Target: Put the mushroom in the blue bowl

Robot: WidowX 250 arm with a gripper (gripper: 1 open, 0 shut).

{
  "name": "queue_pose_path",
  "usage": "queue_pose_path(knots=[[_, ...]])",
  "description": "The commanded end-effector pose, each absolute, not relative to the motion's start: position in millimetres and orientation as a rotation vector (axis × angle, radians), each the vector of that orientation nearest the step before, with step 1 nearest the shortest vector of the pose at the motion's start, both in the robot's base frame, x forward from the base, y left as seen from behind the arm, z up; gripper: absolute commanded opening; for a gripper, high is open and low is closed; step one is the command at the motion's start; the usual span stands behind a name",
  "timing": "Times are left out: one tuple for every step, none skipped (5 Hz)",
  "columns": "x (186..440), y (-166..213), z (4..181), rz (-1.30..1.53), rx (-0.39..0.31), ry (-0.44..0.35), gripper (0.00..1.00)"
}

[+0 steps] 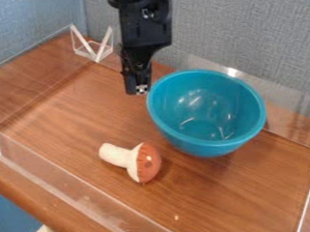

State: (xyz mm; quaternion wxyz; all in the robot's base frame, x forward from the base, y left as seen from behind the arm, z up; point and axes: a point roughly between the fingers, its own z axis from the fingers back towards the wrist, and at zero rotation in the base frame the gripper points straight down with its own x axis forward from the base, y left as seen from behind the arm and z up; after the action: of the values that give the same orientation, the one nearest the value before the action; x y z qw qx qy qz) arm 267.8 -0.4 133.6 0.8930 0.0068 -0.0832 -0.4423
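On the table, the mushroom lies on its side, apart from the bowl; the gripper hangs closed, seemingly empty, left of the bowl.

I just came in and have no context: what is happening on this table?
A robot arm is working over a wooden table. Its gripper hangs shut and empty above the table, beside the left rim of the blue bowl. The mushroom lies on its side on the wood in front of the bowl, untouched. The bowl is empty.
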Motion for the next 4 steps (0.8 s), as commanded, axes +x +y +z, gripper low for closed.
queue_pose_path(knots=[[268.7, 1.6, 129.0, -0.958, 0.023, -0.195, 0.0], [269.5, 0.6, 110.3, -1.009, 0.019, -0.179, 0.0], [268.5, 1.8, 94.7, -1.01, 0.015, -0.165, 0.0], [270.5, 3.9, 80.9, -1.006, 0.014, -0.153, 1.0]])
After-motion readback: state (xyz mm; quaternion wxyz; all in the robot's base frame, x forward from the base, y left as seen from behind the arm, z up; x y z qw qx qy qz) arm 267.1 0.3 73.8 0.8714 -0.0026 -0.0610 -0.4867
